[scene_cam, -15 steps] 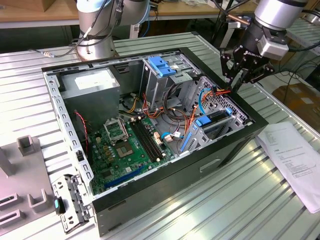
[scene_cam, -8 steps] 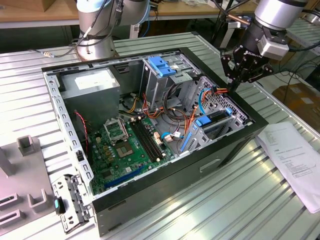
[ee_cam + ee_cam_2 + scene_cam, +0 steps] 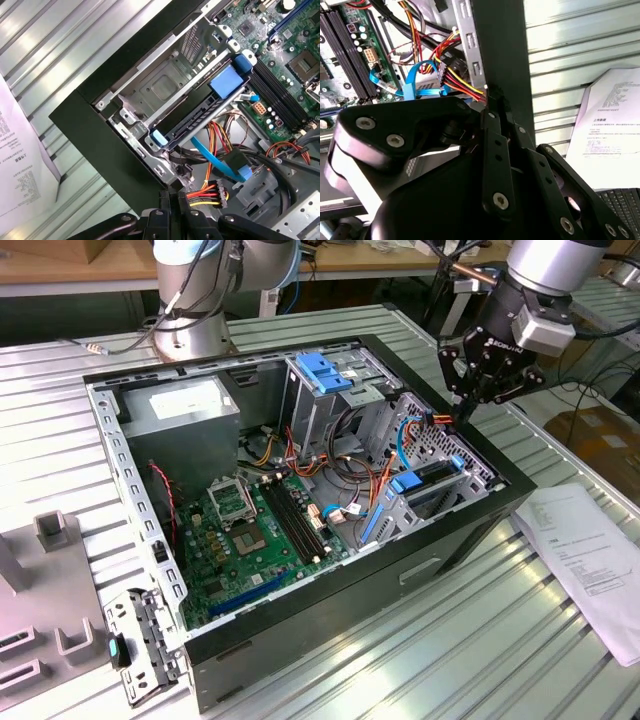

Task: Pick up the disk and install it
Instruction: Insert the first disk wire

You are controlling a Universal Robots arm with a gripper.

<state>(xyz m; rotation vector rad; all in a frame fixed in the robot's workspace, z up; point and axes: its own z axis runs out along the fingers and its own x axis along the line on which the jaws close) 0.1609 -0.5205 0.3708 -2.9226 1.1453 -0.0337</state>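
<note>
Exterior view, left to right: an open computer case (image 3: 350,610) is laid on the slatted table (image 3: 480,660), with a blue-handled drive cage (image 3: 300,410) at centre. The disk (image 3: 430,483) is seated, tilted, in the bay at the case's right end. The gripper (image 3: 466,412) is held just above that end, fingers clenched together; coloured power wires (image 3: 202,192) are seen beside it in the first wrist view. A printed sheet (image 3: 590,560) lies farthest right.

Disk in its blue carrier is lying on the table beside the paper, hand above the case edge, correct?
Not on the table: the exterior view shows the disk in the bay inside the case. The hand is above the case edge.
</note>
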